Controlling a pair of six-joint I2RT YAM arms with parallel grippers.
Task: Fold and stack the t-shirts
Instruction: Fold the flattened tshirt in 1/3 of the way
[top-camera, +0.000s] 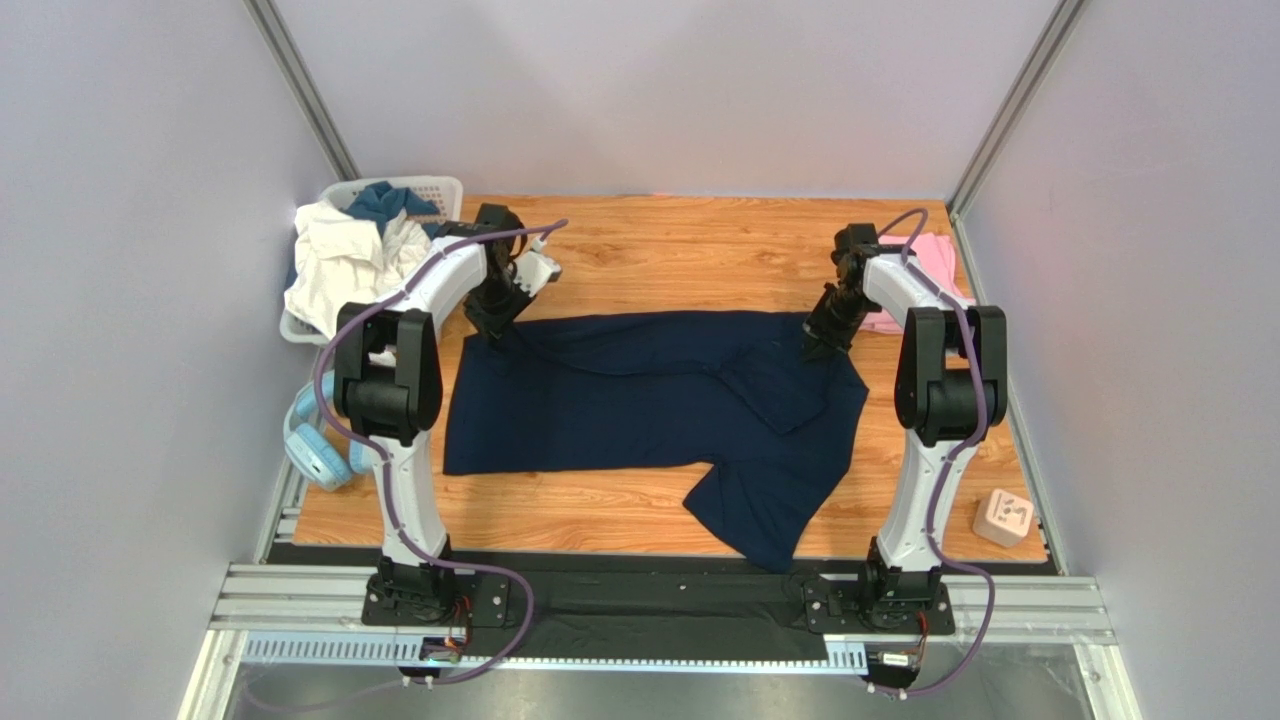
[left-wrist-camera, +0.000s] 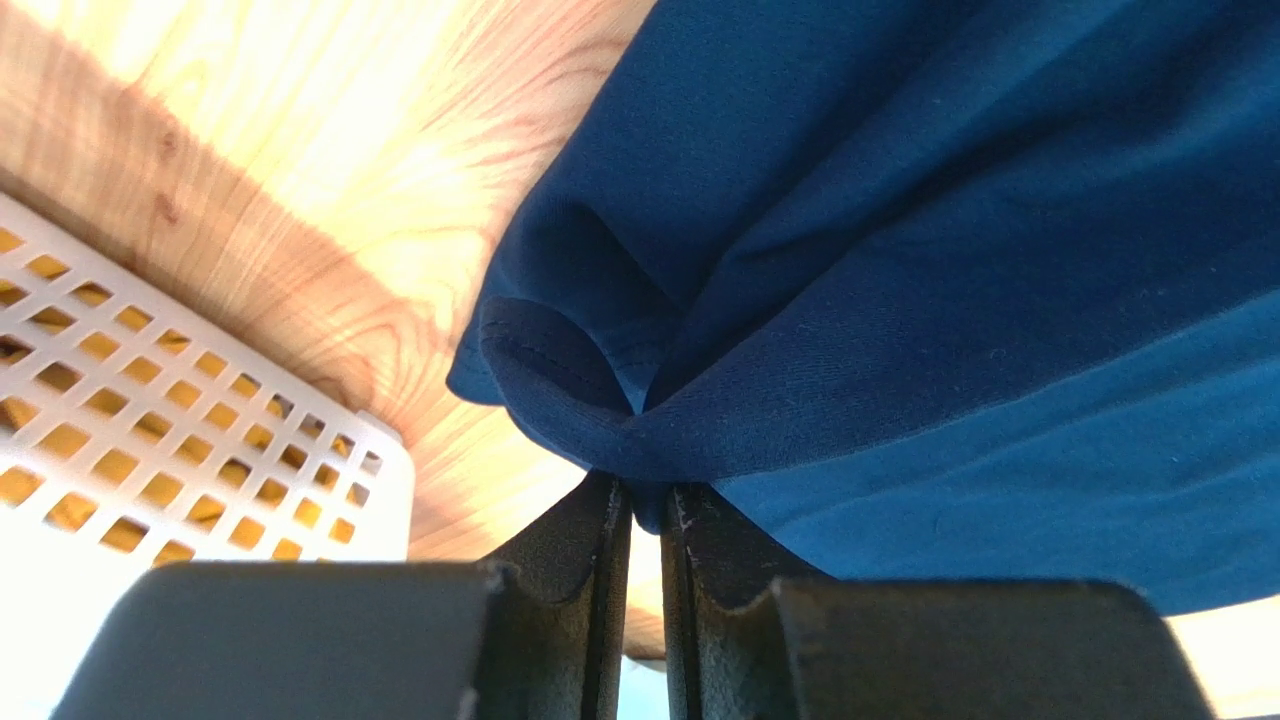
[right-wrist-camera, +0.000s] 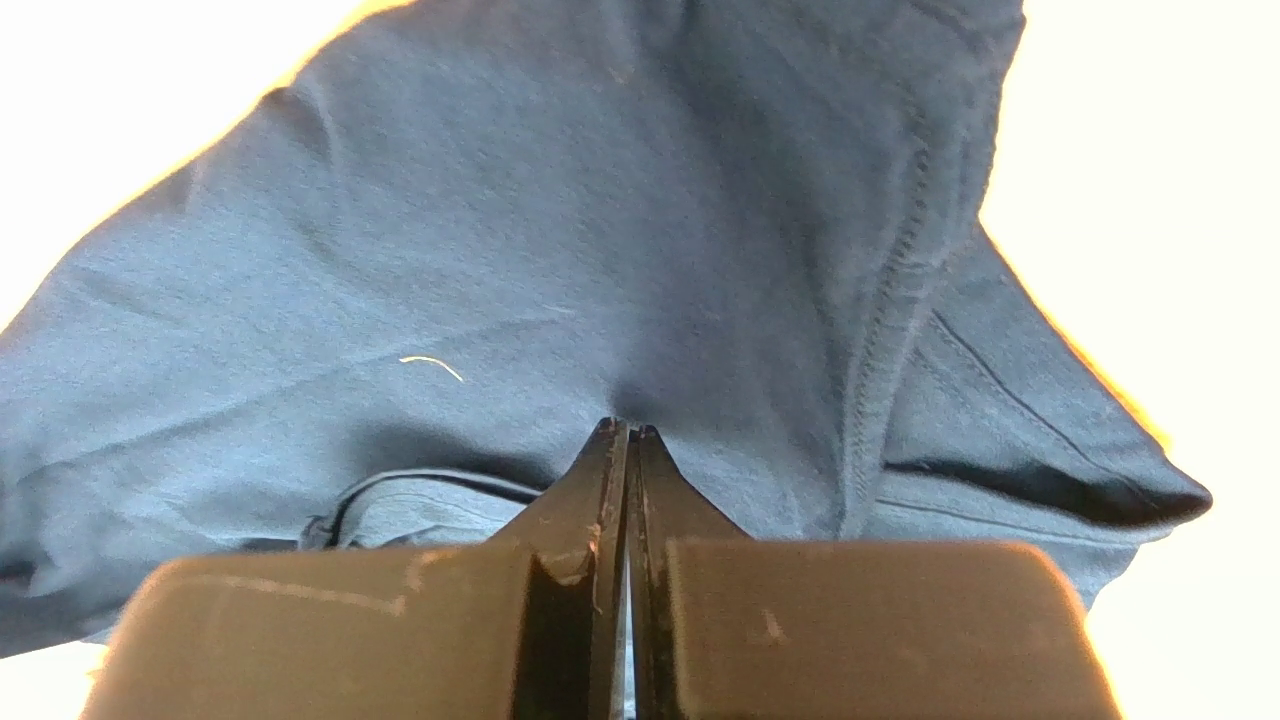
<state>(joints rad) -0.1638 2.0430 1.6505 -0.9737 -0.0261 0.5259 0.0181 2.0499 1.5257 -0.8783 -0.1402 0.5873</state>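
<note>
The navy t-shirt (top-camera: 646, 398) lies across mid-frame, rumpled and at most half folded. My left gripper (left-wrist-camera: 643, 503) pinches its upper edge, fingers nearly closed on cloth; my right gripper is shut over the cloth, tips bare. The pink t-shirt (top-camera: 942, 267) sits upper right. I judge stacking isn't started.

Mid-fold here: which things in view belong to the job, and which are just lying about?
Job: navy t-shirt, pinched by left gripper; pink t-shirt.
Lying about: light-blue headphones; white basket; small beige block.
</note>
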